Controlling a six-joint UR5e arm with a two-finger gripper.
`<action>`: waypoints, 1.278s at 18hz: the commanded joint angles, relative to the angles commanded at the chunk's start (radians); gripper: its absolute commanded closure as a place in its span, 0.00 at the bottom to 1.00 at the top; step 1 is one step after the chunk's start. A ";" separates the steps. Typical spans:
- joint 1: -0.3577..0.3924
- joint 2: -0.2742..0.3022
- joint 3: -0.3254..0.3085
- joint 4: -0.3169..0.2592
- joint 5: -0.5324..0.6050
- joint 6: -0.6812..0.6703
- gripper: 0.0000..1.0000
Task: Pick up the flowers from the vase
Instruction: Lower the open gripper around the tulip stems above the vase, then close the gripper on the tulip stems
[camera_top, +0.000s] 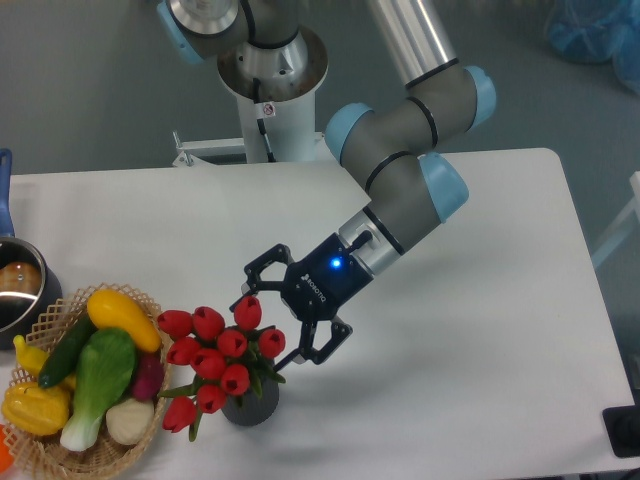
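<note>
Tool spread at the flowers' upper right side

The tool (266, 333), fingers apart, straddles the nearest buds of the flowers (218, 356), which stand in the vase (252, 405) just below-left of it; bare bench (480, 340) lies behind it.

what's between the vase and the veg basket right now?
In the camera view, only bare table and overhanging lower blooms of the flowers separate the vase from the basket.

Red tulip flowers (222, 360) (green stems, leaves) bunched upright in dark ribbed vase (252, 405), spreading wider than it, near table's front edge.
</note>
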 joint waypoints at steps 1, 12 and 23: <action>-0.005 0.000 0.000 0.000 0.000 0.000 0.00; -0.008 0.017 0.000 0.002 -0.005 0.002 1.00; 0.003 0.054 0.031 0.006 -0.002 -0.003 1.00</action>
